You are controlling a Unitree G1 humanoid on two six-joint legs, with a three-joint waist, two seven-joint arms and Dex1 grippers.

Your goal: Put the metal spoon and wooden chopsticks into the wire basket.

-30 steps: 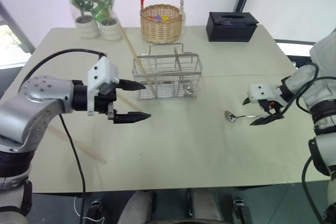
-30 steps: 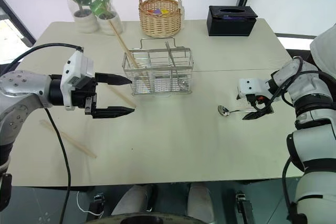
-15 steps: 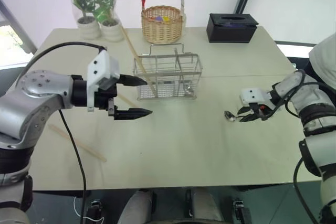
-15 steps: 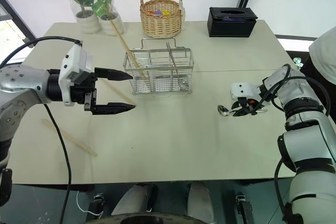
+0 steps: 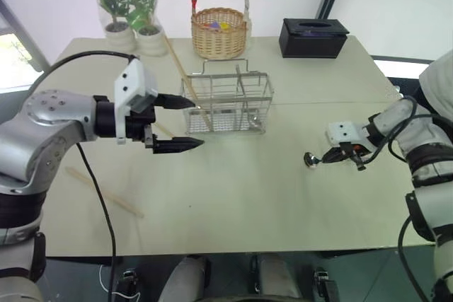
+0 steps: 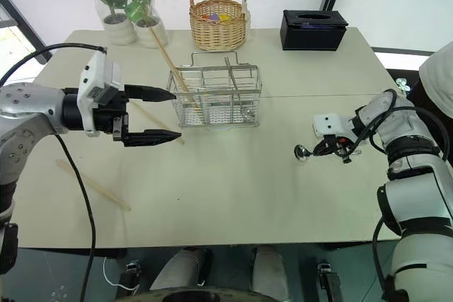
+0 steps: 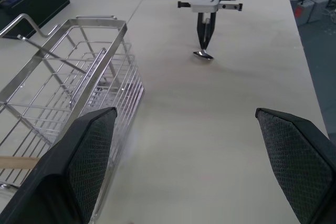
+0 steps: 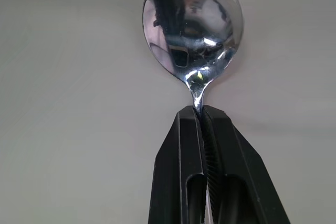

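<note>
Jaws of the right gripper [image 8: 202, 124] are clamped on the metal spoon's [image 8: 193, 30] handle, near the desk's [image 5: 233, 203] right edge. Left gripper [image 5: 185, 124] hangs wide open, empty, beside the wire basket [image 5: 226, 104] mid-desk.

Your pale counter [image 5: 233, 196] is carrying the wire basket [image 5: 226, 104] at its middle, with a wicker basket [image 5: 218, 32], a black box [image 5: 313, 37] and two potted plants [image 5: 127, 12] sitting along the far edge. A wooden chopstick [image 5: 102, 191] is lying near your left edge, and the metal spoon [image 5: 311, 159] is sitting on the right side.
</note>
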